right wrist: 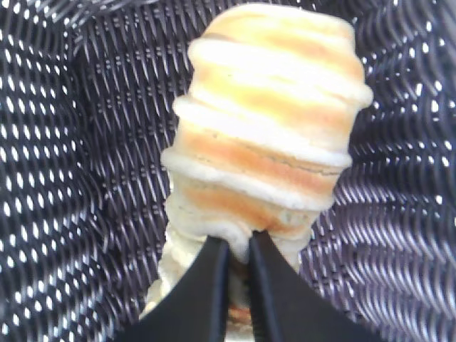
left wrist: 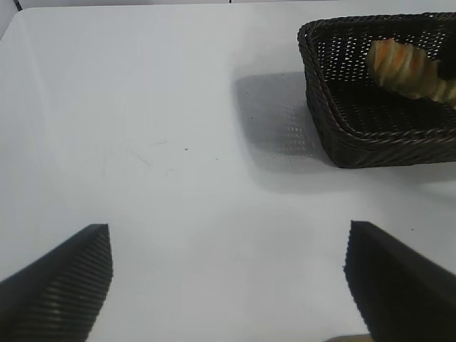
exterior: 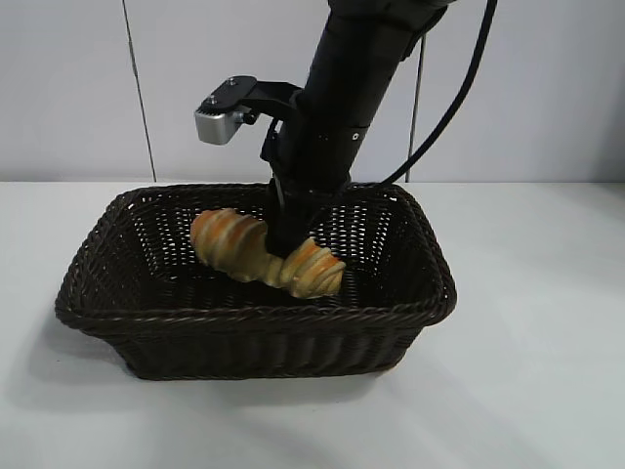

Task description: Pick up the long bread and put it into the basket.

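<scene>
The long bread [exterior: 266,254] is a golden ridged loaf held inside the dark brown wicker basket [exterior: 117,313], above its floor. My right gripper [exterior: 283,244] reaches down into the basket and is shut on the bread's middle. In the right wrist view its black fingers [right wrist: 206,285] pinch a ridge of the bread [right wrist: 271,128] over the basket weave [right wrist: 64,178]. My left gripper [left wrist: 228,246] is open and empty over bare table, away from the basket [left wrist: 335,128]; the bread [left wrist: 410,68] shows inside it.
The white table [exterior: 527,391] stretches around the basket on all sides. A grey wall stands behind. The right arm's black cable hangs over the basket's back rim.
</scene>
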Motion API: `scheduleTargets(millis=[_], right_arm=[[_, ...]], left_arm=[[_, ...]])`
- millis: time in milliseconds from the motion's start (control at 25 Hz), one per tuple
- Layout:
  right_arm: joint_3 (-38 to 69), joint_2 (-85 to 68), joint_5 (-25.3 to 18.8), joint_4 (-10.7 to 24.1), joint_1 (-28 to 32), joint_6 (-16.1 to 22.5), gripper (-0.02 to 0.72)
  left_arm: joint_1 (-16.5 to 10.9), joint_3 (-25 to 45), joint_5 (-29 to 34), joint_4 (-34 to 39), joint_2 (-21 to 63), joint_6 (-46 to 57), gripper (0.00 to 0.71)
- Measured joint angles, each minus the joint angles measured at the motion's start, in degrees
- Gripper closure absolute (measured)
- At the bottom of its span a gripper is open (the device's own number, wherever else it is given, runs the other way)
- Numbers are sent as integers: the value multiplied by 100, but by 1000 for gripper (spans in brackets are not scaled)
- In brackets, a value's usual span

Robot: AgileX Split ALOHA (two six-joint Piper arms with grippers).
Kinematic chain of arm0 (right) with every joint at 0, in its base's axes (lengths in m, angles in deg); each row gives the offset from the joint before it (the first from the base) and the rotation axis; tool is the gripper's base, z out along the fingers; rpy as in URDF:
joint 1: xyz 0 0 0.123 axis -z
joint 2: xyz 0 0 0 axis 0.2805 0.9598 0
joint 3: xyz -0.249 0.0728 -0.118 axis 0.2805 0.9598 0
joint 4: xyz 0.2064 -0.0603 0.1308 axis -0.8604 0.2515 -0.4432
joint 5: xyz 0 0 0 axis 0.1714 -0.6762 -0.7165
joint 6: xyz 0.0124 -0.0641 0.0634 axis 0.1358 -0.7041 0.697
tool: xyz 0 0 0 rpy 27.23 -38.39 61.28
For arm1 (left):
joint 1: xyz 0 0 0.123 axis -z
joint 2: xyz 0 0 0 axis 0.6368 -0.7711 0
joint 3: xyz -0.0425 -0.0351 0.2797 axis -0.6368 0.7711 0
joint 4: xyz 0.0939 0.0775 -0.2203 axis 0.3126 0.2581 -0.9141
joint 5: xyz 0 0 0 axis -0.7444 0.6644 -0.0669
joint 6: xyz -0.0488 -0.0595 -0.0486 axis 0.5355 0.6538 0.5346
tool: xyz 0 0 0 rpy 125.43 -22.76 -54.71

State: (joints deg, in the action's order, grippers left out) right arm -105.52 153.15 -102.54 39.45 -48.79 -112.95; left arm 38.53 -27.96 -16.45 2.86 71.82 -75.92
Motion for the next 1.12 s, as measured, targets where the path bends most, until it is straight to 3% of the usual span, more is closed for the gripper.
scheduleTargets(millis=[160, 400, 640, 760, 960, 1120], right_arm=[[-5, -16, 0, -11, 0, 144, 279], [-125, -234, -25, 4, 0, 1092, 50], [-497, -339, -611, 345, 0, 2170, 15], [-738, -339, -884, 581, 0, 2964, 10], [-1314, -339, -1380, 1395, 14, 4565, 9], [-1714, -339, -1824, 1937, 275, 5240, 9]], left_arm=[[0, 0, 0, 0, 0, 0, 68], [0, 0, 0, 0, 0, 0, 68], [0, 0, 0, 0, 0, 0, 68], [0, 0, 0, 5, 0, 0, 68], [0, 0, 0, 5, 0, 5, 68], [0, 0, 0, 5, 0, 5, 68]])
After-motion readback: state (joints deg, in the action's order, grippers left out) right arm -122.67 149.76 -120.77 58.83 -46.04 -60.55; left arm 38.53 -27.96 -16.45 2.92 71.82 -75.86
